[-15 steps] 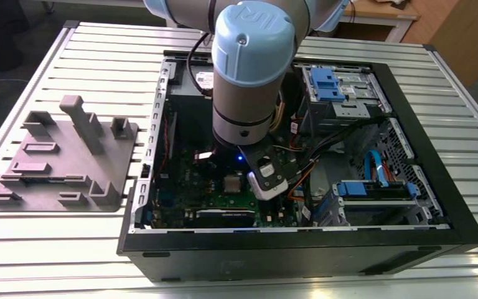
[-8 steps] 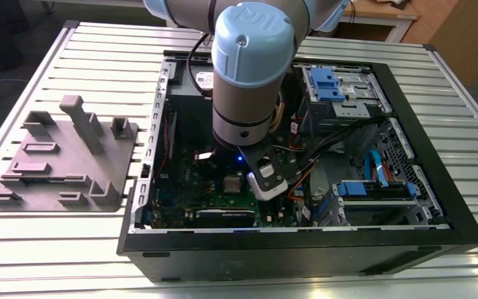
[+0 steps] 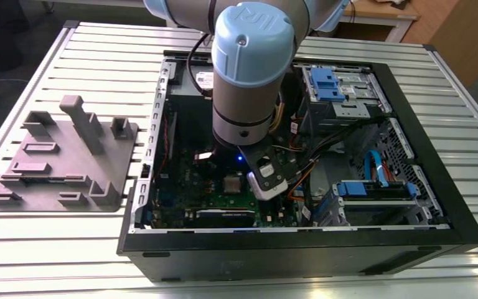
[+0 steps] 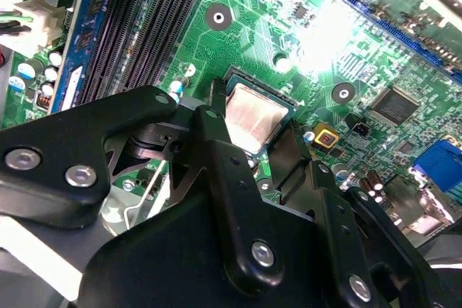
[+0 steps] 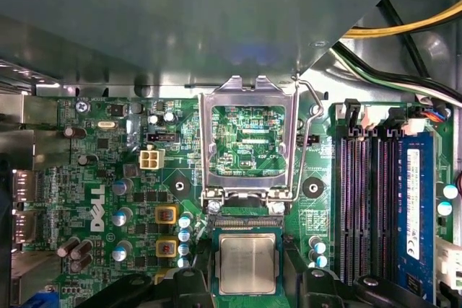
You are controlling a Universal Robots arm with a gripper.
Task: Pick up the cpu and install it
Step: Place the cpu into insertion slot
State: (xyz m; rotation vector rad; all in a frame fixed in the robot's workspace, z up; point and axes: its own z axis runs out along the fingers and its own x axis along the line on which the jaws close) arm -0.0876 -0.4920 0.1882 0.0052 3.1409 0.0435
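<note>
Tabletop of metal slats (image 3: 48,268) carries the largest object, an open black computer case (image 3: 305,249). The arm (image 3: 251,68) reaches down into it, so the gripper (image 5: 247,290) hangs low over the green motherboard (image 5: 108,178). Well away from the gripper, outside the case, a grey plastic fixture (image 3: 65,156) lies on the slats. Inside the case, long dark memory slots (image 5: 364,200) run to one side of the gripper. Just ahead of its tips the metal load frame (image 5: 207,142) of the socket is swung open, with bare board showing through its window. The cpu (image 5: 247,261) lies flat between the black fingers (image 5: 189,283), silvery lid up, over the socket seat. In both wrist views the fingers are drawn in against two opposite edges, so the gripper appears to be pinching the chip. Whether the chip has bottomed in the seat I cannot tell. By my judgement it is light, thin and stiff, and its smooth lid would slip under any pull. The contacts beneath are probably fragile, so the green rim at opposite sides looks the right hold, with the chip kept level. White lettering and small part markings are printed on the board beside the gripper, and a sticker sits on the memory side.
</note>
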